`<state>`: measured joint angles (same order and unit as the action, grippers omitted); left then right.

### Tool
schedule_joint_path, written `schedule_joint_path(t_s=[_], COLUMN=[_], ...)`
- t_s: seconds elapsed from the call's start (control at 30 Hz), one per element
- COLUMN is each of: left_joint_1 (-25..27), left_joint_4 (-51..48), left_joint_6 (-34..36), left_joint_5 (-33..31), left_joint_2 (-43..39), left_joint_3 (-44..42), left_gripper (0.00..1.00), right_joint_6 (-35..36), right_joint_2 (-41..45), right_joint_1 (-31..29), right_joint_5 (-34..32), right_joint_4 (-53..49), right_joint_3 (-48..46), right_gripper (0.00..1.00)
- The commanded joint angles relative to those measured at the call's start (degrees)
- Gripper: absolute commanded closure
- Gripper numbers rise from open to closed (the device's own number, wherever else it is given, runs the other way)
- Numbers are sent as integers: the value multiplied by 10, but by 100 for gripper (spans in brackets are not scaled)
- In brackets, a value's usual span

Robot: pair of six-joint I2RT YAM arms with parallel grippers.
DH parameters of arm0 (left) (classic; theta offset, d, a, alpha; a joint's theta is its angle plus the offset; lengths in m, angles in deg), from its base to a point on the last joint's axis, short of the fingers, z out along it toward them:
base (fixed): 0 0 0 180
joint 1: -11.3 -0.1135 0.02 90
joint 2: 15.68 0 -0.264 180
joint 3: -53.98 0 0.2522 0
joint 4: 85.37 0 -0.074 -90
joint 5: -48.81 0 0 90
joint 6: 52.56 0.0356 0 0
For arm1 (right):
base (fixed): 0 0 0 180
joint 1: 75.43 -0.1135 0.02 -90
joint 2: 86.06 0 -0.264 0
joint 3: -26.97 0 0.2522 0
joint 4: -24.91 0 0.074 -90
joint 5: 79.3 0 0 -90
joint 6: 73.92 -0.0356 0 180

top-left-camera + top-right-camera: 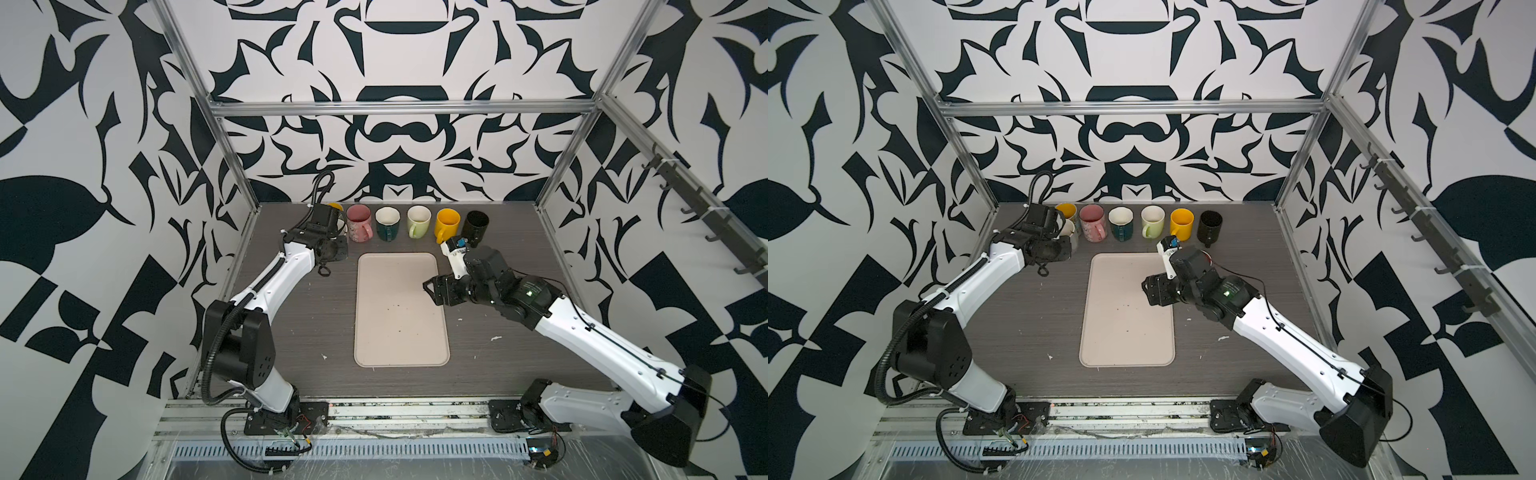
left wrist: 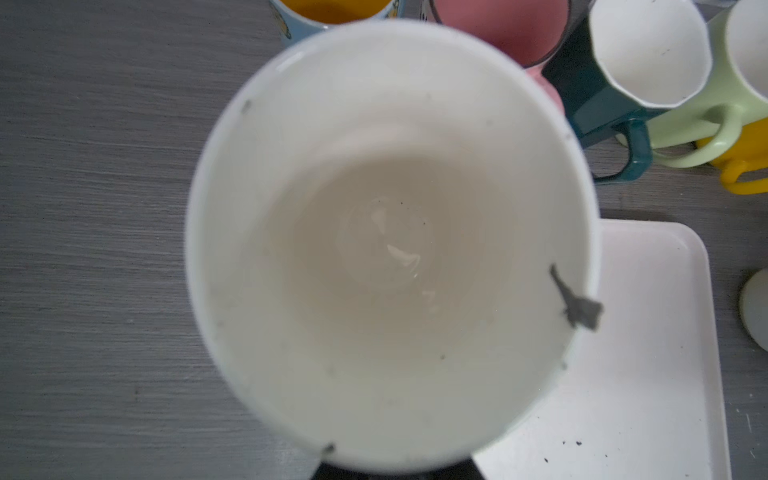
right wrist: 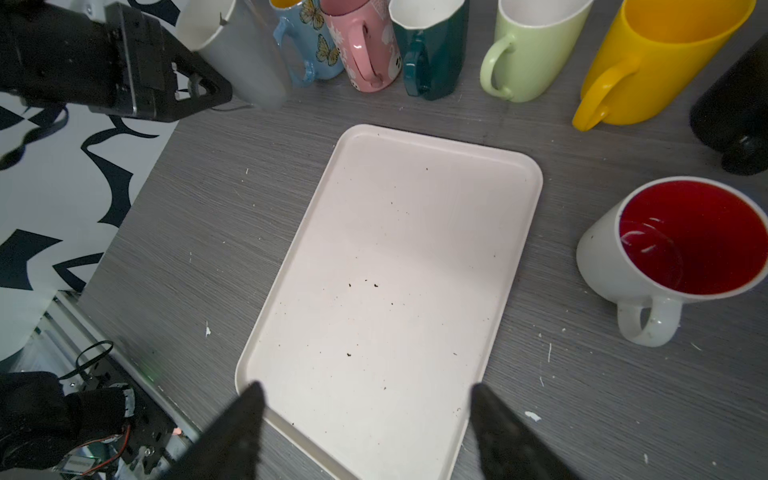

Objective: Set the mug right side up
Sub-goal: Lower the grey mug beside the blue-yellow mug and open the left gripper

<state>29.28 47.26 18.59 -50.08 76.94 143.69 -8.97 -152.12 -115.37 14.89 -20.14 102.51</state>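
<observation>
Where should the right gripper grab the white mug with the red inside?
Probably the wall beside the handle, from straight above. The white mug with red inside stands upright by the tray, mouth open, so one finger goes inside, one outside. The right gripper is open, empty.

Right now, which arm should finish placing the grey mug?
Left. The left gripper is shut on the grey mug, mouth up; the right gripper hangs open and empty over the tray.
</observation>
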Motion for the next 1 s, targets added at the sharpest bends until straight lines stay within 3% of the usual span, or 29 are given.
schedule_joint_path(t_s=[0.0, 0.3, 0.97], left_joint_1=[-8, -13, -32], left_joint_4=[30, 42, 58], left_joint_6=[-20, -30, -17], left_joint_5=[18, 6, 11], left_joint_2=[20, 73, 111], left_joint_3=[5, 3, -3], left_gripper=[100, 100, 100], right_joint_6=[-19, -24, -35], right_joint_2=[4, -6, -23], right_joint_1=[16, 30, 44], right_joint_5=[52, 67, 96], right_joint_4=[-3, -3, -4], right_joint_3=[21, 18, 19], right_gripper=[13, 13, 14])
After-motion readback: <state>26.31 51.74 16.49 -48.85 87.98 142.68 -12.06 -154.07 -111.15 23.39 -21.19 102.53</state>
